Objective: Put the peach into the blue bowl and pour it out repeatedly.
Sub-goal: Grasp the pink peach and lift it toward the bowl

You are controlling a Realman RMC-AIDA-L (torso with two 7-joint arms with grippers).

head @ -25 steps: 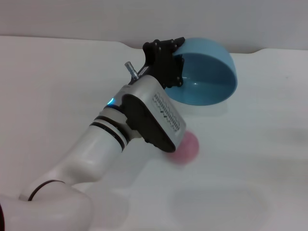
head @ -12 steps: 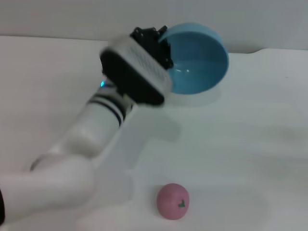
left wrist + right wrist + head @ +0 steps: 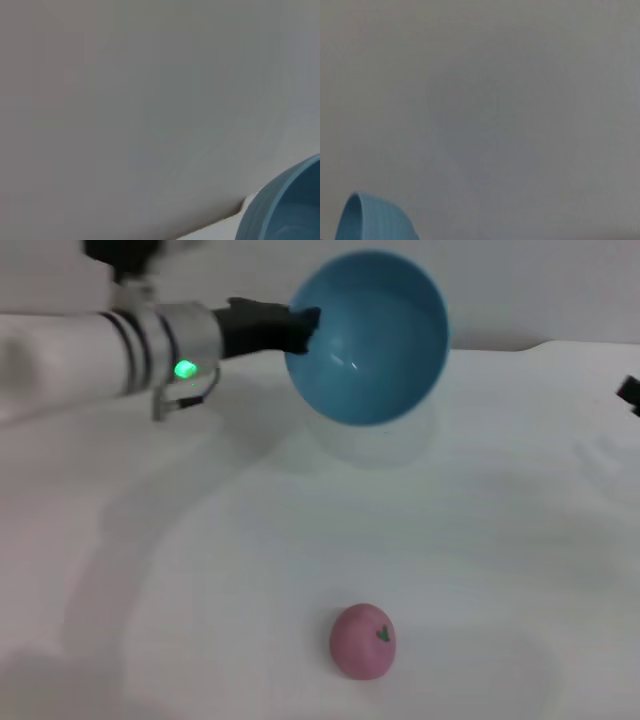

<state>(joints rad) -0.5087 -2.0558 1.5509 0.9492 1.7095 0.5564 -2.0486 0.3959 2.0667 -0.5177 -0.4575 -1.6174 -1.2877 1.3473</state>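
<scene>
Peach first: the small rounded pink-red peach with a tiny dark stem (image 3: 363, 641) lies on the white worktop (image 3: 500, 560) near its front edge, well apart from the bowl. At the far side, the left claw (image 3: 300, 328) comes in from the left, its dark fingers pinched on the left rim of the round, deep, light-blue glossy plastic bowl (image 3: 368, 336). The bowl is held clear of the worktop, tipped so its smooth, bare inside faces forward, and its shadow falls on the surface below. The left wrist view catches only an edge of the bowl (image 3: 285, 210) against a plain wall. Of the right claw (image 3: 630, 393), only a dark sliver shows at the right edge; I cannot tell how its fingers stand.
</scene>
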